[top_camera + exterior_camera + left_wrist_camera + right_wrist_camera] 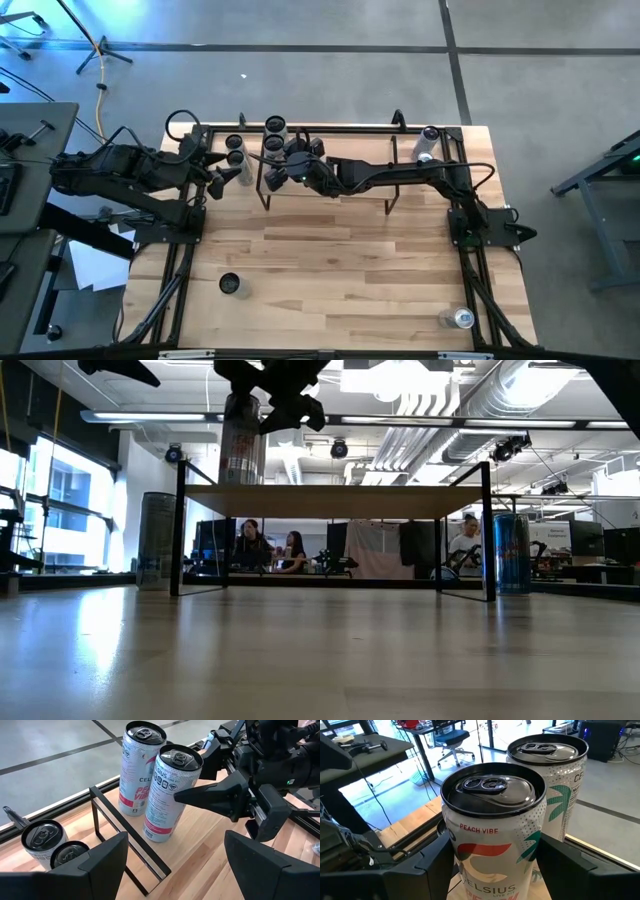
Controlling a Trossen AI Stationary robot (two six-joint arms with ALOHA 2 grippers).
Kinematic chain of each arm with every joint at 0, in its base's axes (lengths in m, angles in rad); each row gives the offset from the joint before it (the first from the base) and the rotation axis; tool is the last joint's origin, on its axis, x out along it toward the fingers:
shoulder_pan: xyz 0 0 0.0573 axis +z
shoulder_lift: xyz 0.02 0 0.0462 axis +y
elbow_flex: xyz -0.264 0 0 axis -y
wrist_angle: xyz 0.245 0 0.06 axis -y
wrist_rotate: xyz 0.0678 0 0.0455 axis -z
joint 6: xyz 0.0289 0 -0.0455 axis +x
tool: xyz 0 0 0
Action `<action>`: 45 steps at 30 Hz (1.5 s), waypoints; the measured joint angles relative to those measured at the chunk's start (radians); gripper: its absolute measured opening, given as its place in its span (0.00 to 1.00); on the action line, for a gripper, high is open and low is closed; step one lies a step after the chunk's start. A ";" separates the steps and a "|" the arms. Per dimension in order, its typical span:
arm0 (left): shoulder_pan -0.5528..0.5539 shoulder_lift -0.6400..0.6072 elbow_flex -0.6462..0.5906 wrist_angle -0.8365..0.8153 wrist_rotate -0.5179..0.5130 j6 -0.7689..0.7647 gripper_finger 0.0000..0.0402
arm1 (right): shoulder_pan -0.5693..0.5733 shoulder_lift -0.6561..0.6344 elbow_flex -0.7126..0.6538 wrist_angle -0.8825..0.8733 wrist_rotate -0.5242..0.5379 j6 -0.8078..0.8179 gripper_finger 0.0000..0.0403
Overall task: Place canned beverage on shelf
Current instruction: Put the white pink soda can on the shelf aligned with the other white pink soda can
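Note:
The shelf [330, 185], a low rack with a light wood top [335, 488] and black legs, stands at the table's far middle. Two white Celsius cans stand on its left end. My right gripper [278, 158] reaches in from the right and is shut on the nearer can [167, 795], with the other can [137, 767] just behind it. My left gripper [175, 870] is open and empty. It waits left of the shelf, near two more cans [45, 837] that stand on the table. My right gripper pinches the nearer can between its two fingers, one on each side of its upper wall [470, 850]. One fingertip [192, 795] shows on the can's side just below the rim; the other shows on the opposite side. The fingers come roughly level from the table's right and near side. The can stands about upright with its base [159, 836] on the shelf top.
A black rail frame [460, 250] with cables runs round the table. One can [230, 285] stands near the front left. Another [462, 318] is at the front right corner, and a blue can [510, 550] stands at the far right. People sit in the room beyond.

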 joint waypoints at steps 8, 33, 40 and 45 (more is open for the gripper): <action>0.000 0.000 0.000 0.001 0.006 0.000 0.74 | 0.000 0.000 0.000 -0.005 -0.004 -0.001 0.59; 0.000 0.000 0.000 0.001 0.021 0.002 0.74 | 0.000 0.005 -0.003 -0.015 0.014 -0.002 0.82; 0.000 0.000 0.000 0.001 0.021 0.008 0.74 | 0.002 0.004 -0.003 -0.020 0.013 -0.009 0.82; 0.000 0.000 0.000 0.001 0.021 0.008 0.74 | 0.009 -0.013 -0.002 -0.031 0.008 -0.051 0.82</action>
